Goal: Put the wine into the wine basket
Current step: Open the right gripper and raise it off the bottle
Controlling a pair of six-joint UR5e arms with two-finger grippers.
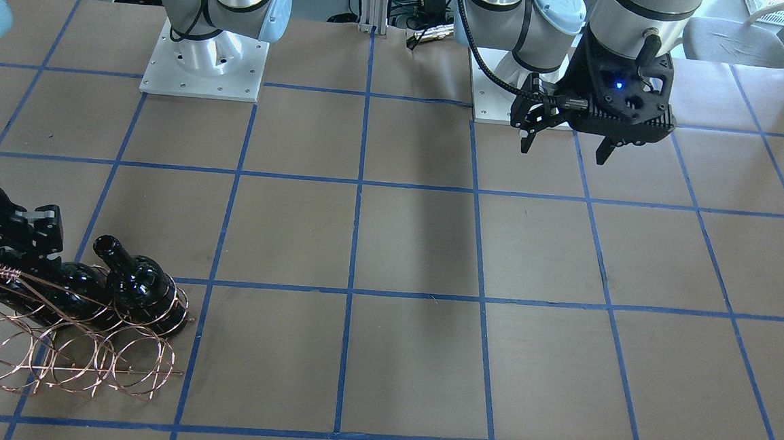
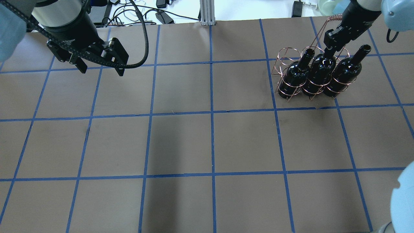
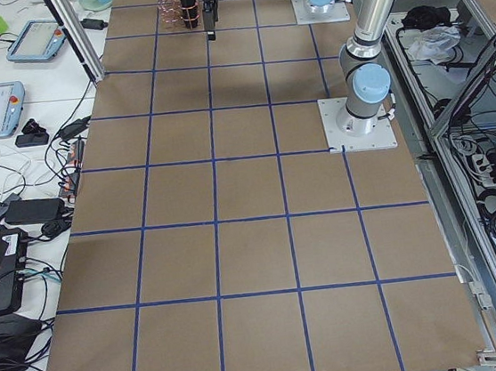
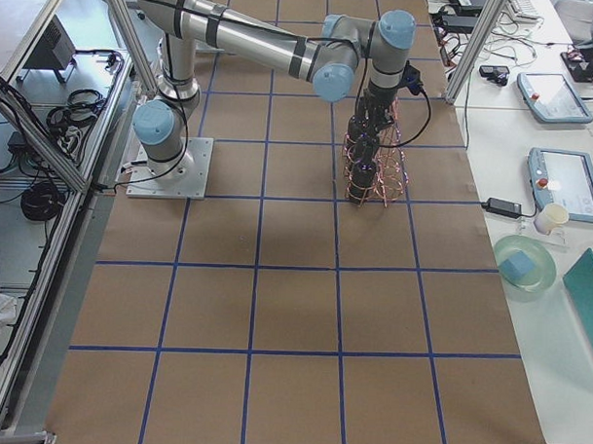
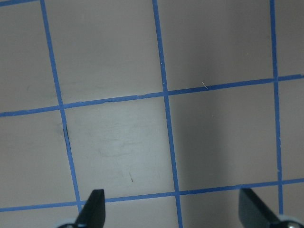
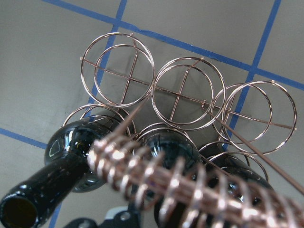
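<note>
The copper wire wine basket (image 2: 278, 55) stands at the far right of the table, with three glossy black wine bottles in its near row. In the overhead view the left bottle (image 2: 296, 72) and the right bottle (image 2: 347, 69) stand free. My right gripper (image 2: 330, 48) is opening around the neck of the middle bottle (image 2: 320, 69) and hides that neck. The right wrist view shows the twisted handle (image 6: 190, 190) across the bottle shoulders and the empty rings (image 6: 175, 97) beyond. My left gripper (image 2: 102, 71) is open and empty above the far left of the table.
The basket's back row of rings (image 1: 49, 367) is empty. The two arm base plates (image 1: 204, 66) sit at the robot's edge. Cables and an aluminium post (image 2: 207, 13) lie beyond the far edge. Blue tape lines grid the brown table.
</note>
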